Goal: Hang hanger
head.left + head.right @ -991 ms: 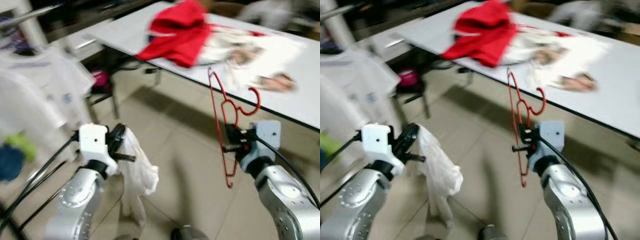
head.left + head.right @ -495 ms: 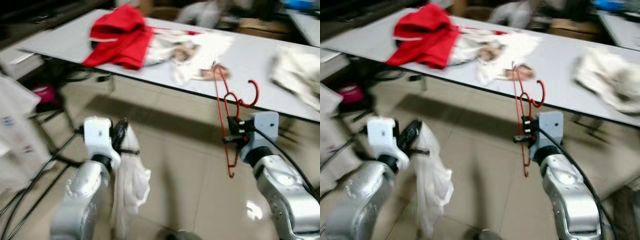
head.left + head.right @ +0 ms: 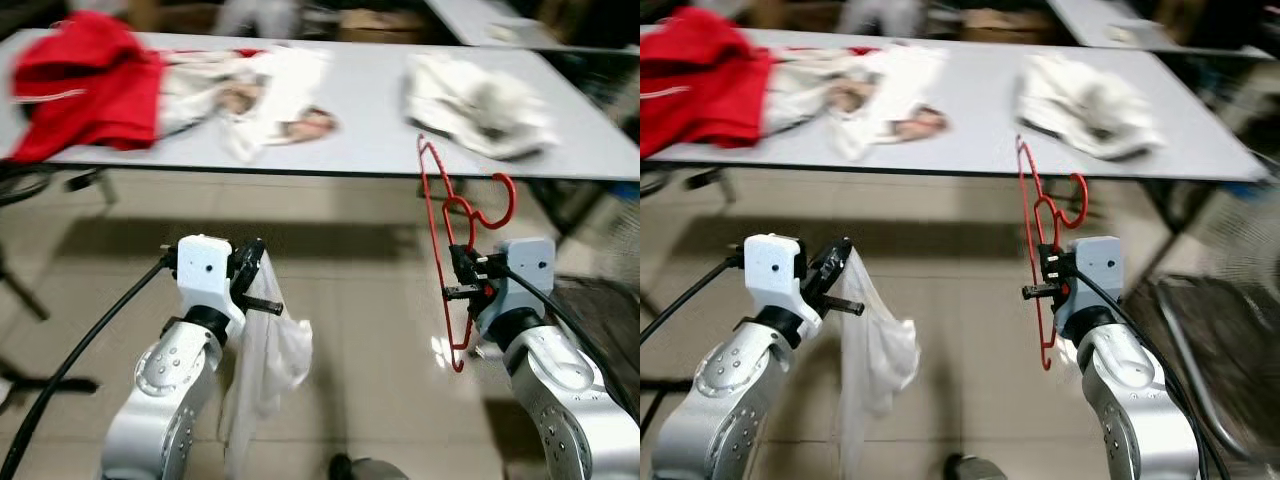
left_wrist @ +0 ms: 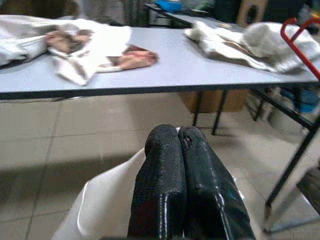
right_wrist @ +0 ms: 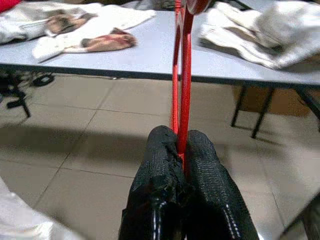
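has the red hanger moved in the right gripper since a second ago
No. The red hanger sits clamped upright in the right gripper just as before; against the gripper it has not slipped. The table shifted because the camera turned.

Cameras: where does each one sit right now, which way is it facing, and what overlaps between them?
Left eye view: head, looking forward and down at the grey table; shows the left gripper holding a white garment and the right gripper holding a red hanger.
Right eye view: same scene, stereo twin.
Left wrist view: along shut fingers toward the table.
Right wrist view: along fingers clamping the hanger.
Shared: table, clothes, hanger.
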`<state>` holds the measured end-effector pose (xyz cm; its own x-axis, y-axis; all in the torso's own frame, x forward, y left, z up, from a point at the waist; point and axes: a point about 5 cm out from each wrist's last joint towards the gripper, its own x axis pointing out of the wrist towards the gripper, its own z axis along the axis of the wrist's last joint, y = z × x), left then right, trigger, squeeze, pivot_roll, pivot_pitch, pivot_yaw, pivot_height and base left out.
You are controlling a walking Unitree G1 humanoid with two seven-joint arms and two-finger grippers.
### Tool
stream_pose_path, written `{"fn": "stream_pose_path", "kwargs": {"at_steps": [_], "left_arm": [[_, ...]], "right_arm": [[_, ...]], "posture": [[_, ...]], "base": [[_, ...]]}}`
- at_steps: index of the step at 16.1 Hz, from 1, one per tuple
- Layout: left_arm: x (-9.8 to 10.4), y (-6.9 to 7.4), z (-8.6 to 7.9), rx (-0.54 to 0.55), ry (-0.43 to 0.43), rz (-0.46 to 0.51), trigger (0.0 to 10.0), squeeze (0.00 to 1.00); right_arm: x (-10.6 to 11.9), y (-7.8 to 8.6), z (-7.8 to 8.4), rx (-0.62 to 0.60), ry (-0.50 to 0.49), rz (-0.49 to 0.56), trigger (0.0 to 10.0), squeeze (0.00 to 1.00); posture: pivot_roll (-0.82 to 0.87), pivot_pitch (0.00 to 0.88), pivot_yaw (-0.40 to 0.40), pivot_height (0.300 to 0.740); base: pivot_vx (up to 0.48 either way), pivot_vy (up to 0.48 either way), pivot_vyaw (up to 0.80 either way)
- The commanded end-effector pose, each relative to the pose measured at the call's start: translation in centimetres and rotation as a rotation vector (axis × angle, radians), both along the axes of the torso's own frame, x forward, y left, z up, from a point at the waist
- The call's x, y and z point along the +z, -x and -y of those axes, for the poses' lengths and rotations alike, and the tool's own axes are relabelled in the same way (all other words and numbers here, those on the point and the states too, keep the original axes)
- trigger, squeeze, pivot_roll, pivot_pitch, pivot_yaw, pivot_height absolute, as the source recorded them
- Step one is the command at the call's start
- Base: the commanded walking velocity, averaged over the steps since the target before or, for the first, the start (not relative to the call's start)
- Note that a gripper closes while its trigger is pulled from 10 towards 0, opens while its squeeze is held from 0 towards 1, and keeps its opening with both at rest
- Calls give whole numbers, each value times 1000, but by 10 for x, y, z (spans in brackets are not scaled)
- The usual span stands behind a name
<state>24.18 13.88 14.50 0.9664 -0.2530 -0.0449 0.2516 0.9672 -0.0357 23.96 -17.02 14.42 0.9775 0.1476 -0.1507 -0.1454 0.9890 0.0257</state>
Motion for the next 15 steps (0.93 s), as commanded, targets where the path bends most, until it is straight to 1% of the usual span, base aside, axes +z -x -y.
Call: {"fn": "stream_pose_path", "kwargs": {"at_steps": [1,2,4,5,8,11,15], "left_arm": [[3,0,2,-7,2,26,10000,0],[2,1,1,-8,0,26,10000,0],[1,1,1,-6,3,29,10000,0],[2,0,2,-12,10,35,10000,0],[3,-1,5,-29,14,41,10000,0],[5,-5,8,-45,26,57,10000,0],[8,-9,10,-45,48,75,10000,0]], "right_arm": [[3,1,4,-24,-23,1,10000,0],[3,1,5,-35,-40,-2,10000,0],[3,1,5,-36,-34,-2,10000,0],[2,1,6,-53,-48,-15,10000,0],[3,1,5,-46,-33,-12,10000,0],[5,1,9,-54,-16,-6,10000,0],[7,0,9,-53,-1,0,10000,0]], "posture": [[-148,46,-6,740],[-149,45,-7,740],[-149,43,-10,740],[-154,41,-8,740],[-164,37,-4,740],[-177,34,2,740],[-192,27,4,740]], "base": [[300,0,-800],[334,0,-800],[352,0,-800],[368,0,-800],[400,0,-733],[469,0,0],[480,0,0]]}}
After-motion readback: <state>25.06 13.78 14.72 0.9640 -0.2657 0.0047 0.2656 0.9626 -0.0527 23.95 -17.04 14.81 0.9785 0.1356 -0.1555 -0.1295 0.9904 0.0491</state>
